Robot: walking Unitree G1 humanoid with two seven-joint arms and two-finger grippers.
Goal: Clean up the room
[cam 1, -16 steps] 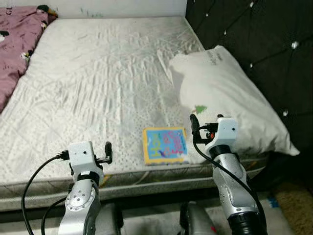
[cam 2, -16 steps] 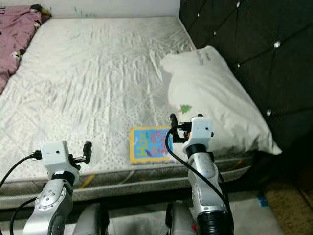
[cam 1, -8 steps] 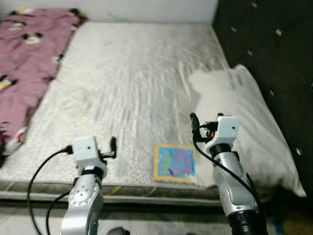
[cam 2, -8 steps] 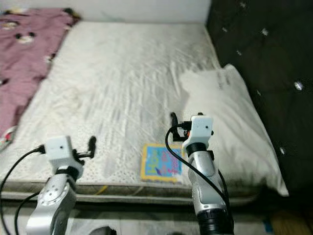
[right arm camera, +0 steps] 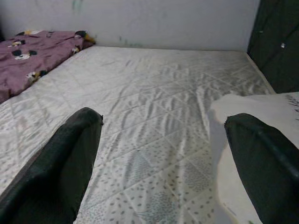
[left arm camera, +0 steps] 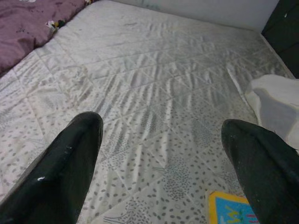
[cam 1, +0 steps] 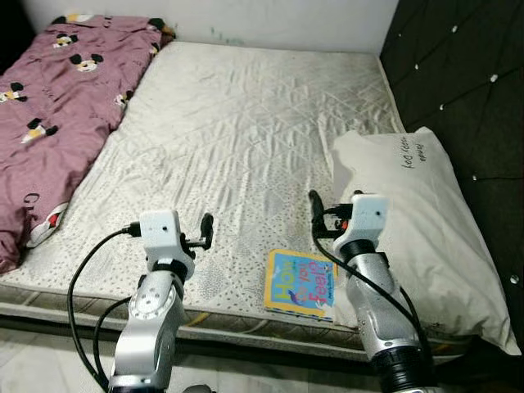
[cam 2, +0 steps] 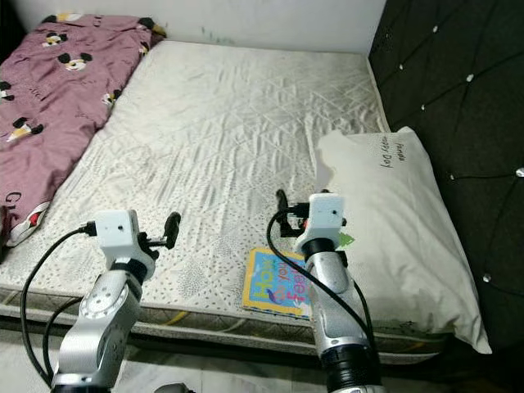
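A colourful children's book (cam 1: 300, 283) lies flat on the white mattress (cam 1: 246, 123), close to its front edge. My left gripper (cam 1: 206, 228) hovers open above the mattress, to the left of the book. In the left wrist view the gripper (left arm camera: 163, 163) has nothing between its black fingers (left arm camera: 70, 163), and a corner of the book (left arm camera: 231, 210) shows. My right gripper (cam 1: 314, 211) hangs open just beyond the book, beside the white pillow (cam 1: 426, 229). The right wrist view looks between its spread fingers (right arm camera: 70, 158) across bare mattress.
A purple blanket with cartoon mice (cam 1: 57, 98) covers the mattress's left side. A black tufted headboard (cam 1: 467, 74) rises along the right, behind the pillow. A white wall (cam 1: 246, 16) closes the far end. The floor runs along the bed's front edge (cam 1: 49, 327).
The camera has swung left and pulled back, bringing the purple blanket and more mattress into view. Both arms have risen higher, and the book and pillow lie as before.
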